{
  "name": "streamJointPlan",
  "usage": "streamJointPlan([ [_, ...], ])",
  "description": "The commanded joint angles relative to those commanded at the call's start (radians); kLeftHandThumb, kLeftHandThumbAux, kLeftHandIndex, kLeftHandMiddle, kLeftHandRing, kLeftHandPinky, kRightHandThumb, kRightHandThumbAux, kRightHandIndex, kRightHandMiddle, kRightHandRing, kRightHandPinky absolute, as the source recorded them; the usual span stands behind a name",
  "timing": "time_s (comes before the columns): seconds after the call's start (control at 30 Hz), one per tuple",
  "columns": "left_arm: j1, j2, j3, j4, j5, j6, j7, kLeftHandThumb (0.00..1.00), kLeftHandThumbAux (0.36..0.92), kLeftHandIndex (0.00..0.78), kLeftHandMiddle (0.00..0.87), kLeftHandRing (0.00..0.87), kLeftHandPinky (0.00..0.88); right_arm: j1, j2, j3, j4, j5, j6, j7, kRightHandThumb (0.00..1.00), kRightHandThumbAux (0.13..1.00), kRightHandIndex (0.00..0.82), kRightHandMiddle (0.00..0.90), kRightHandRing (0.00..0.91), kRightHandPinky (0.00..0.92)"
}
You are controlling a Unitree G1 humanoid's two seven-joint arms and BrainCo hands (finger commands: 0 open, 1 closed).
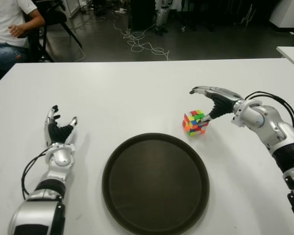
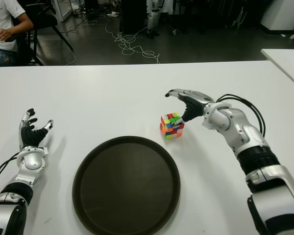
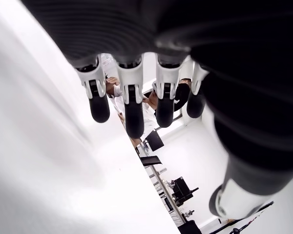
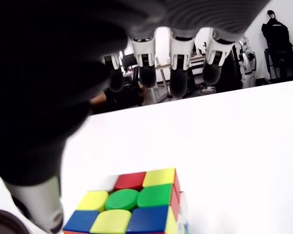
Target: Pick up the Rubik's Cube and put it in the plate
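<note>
The Rubik's Cube stands on the white table, just beyond the right rim of the round dark plate. My right hand hovers right over and beside the cube, fingers stretched out above it and thumb down near its right side; nothing is grasped. In the right wrist view the cube sits below the open fingers. My left hand shows on the left of the plate, fingers spread and empty.
A seated person is at the far left beyond the table. Cables lie on the dark floor behind. Another white table's corner shows at the far right.
</note>
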Motion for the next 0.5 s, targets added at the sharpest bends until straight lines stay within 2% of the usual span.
streamJointPlan([
  [0.17, 0.001, 0.001, -0.001, -0.001, 0.002, -0.003, 0.001, 0.001, 0.720, 0.104, 0.137, 0.140, 0.152, 0.005, -0.003, 0.001, -0.017, 0.004, 0.010, 0.011, 0.000, 0.742, 0.064, 0.105, 0.108, 0.065],
  [0.33, 0.001, 0.001, -0.003, -0.001, 0.004, 0.000, 0.004, 0.000, 0.715, 0.105, 0.146, 0.156, 0.181, 0.006, -0.016, 0.012, -0.050, 0.007, 0.026, 0.068, 0.000, 0.719, 0.056, 0.106, 0.108, 0.060],
  [0.5, -0.001, 0.000, -0.002, -0.001, 0.005, -0.002, 0.007, 0.005, 0.735, 0.116, 0.159, 0.171, 0.200, 0.008, -0.027, 0.013, -0.069, 0.015, 0.021, 0.104, 0.000, 0.730, 0.057, 0.105, 0.107, 0.066],
])
